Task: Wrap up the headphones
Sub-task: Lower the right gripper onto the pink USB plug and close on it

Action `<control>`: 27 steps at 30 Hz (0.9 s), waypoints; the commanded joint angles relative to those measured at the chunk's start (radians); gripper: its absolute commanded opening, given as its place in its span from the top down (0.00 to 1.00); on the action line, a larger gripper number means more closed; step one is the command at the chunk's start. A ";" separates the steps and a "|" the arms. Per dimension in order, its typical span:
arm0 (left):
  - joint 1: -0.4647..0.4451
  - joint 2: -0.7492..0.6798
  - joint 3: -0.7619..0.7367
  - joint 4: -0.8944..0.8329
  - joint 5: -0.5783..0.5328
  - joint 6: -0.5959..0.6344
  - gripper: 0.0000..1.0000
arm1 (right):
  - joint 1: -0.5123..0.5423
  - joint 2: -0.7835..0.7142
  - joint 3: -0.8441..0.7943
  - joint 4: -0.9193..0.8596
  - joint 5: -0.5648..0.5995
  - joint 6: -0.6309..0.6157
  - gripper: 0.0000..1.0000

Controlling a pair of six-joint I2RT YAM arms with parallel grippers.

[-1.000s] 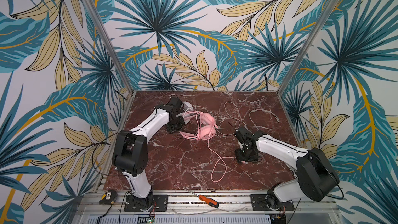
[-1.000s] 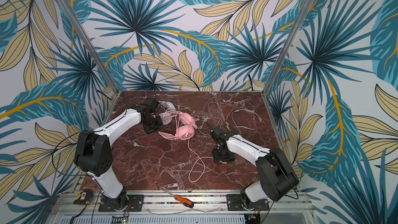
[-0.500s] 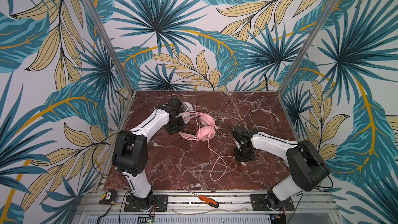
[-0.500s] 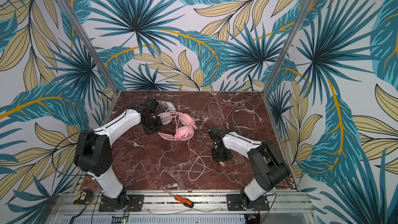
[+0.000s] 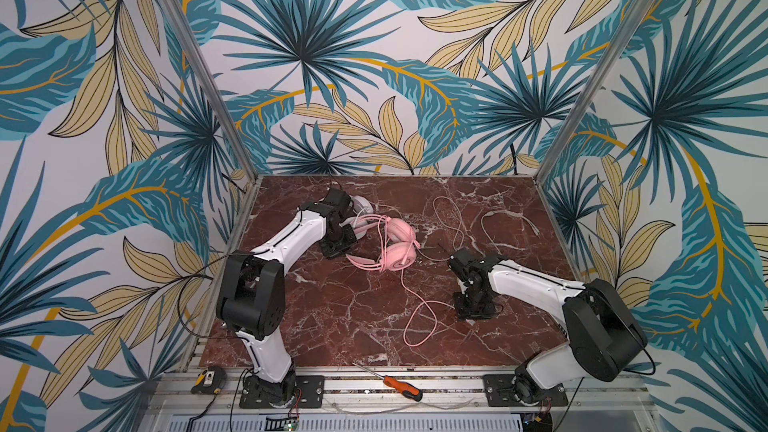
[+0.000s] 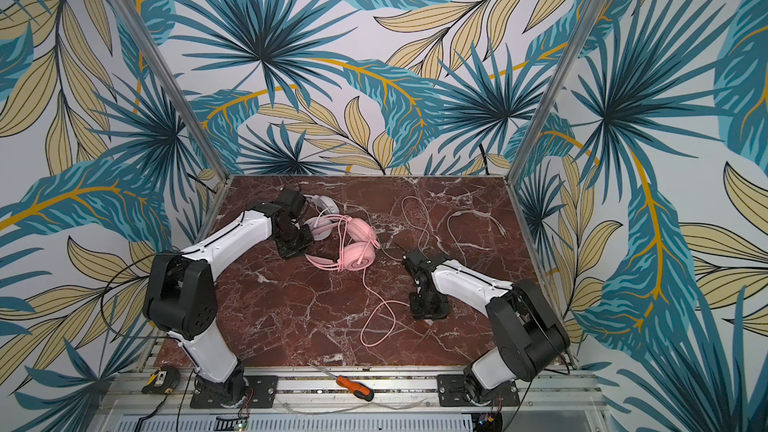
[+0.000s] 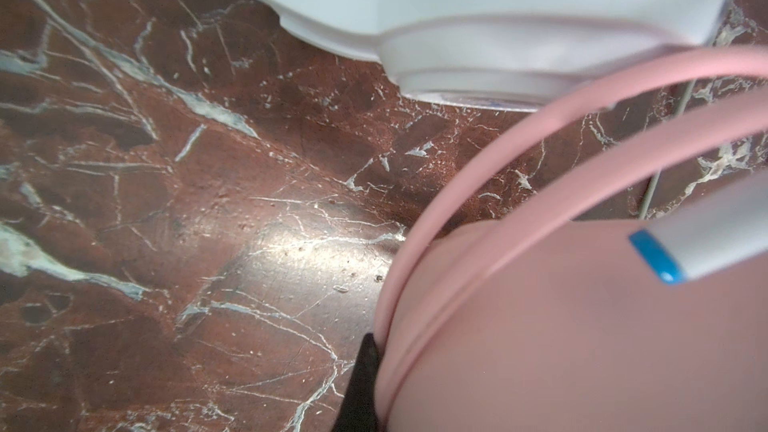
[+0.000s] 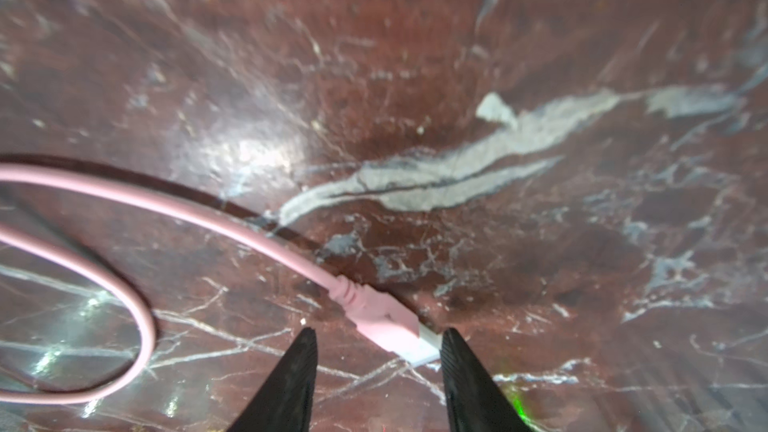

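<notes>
Farthest left, a yellow-and-black tape measure [image 5: 208,380] [image 6: 160,378] lies on the metal rail in front of the red marble table [image 5: 332,326] [image 6: 291,317]. Next along, the left gripper [image 5: 338,245] [image 6: 293,248] is down at the table's back left with its jaws closed. In the left wrist view one black fingertip [image 7: 361,384] sits against the edge of the pink headset [image 7: 582,347], but whether anything is pinched cannot be told. Just behind the gripper rests the white headset [image 5: 361,205] [image 6: 326,203] [image 7: 498,27], one earcup showing past the arm in both top views.

The pink headset [image 5: 399,249] [image 6: 357,249] lies beside the gripper near the middle of the table, its two earcups stacked close together. Its pink cable [image 5: 419,317] [image 6: 376,322] trails toward the front and loops once on the marble. An orange-handled screwdriver [image 5: 401,386] [image 6: 354,386] lies on the front rail.

Further right, the white cable [image 5: 457,218] [image 6: 424,218] wanders loose across the back of the table. The right gripper [image 5: 476,313] [image 6: 430,311] [image 8: 379,332] points down at the marble beside the loop, jaws apart. The pink cable's plug [image 8: 386,322] lies flat between the fingertips, ungripped, its metal end near one of them.
</notes>
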 commanded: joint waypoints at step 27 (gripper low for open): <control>0.007 0.002 0.008 0.039 0.048 0.005 1.00 | 0.108 0.074 0.014 0.033 0.138 -0.023 0.59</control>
